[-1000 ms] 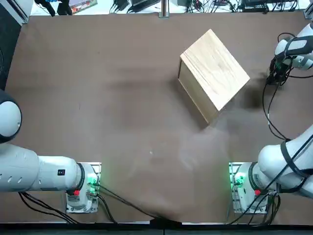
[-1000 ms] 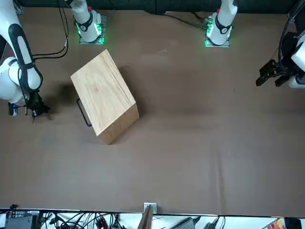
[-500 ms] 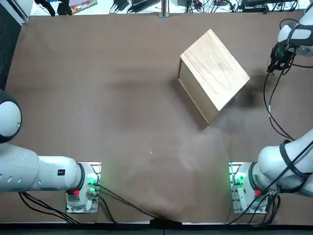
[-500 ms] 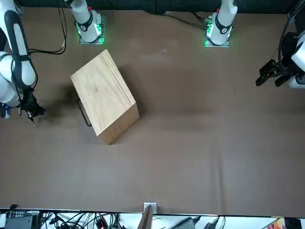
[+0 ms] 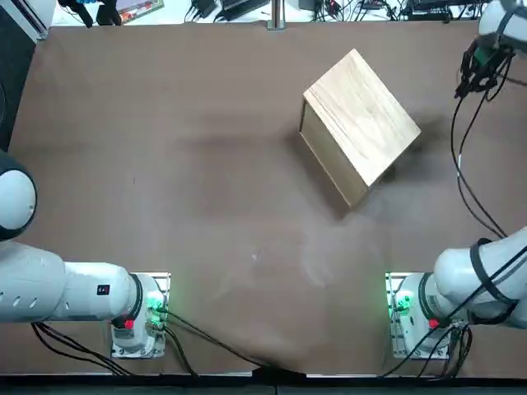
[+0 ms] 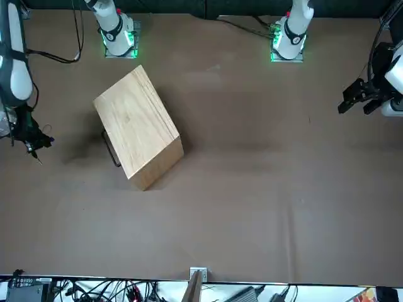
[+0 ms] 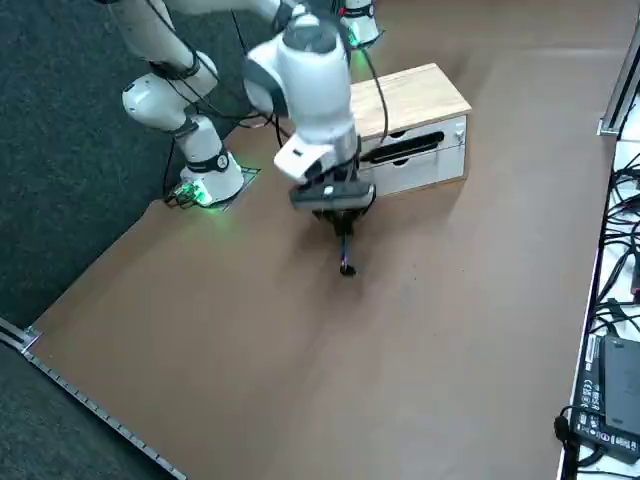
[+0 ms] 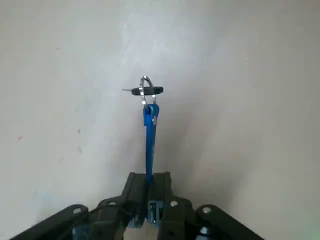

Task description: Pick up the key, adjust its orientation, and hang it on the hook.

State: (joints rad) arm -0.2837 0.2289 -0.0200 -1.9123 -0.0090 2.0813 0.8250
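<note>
My right pincer (image 8: 150, 179) clenches the key's blue tag (image 8: 151, 137); the key (image 8: 146, 91) hangs above the surface (image 7: 330, 370), beside the drawered wooden box (image 7: 412, 95), near my base-side right edge.My right pincer (image 8: 150, 179) is clenched on a blue tag (image 8: 151, 137), the key (image 8: 146, 91) dangling over the brown surface (image 7: 330, 370), between the wooden box (image 7: 412, 95) and the surface's right edge.

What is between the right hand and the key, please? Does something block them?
Nothing separate blocks them. The right hand, over the table beside the wooden box, grips a blue tag; a metal ring joins this tag to the key.
</note>
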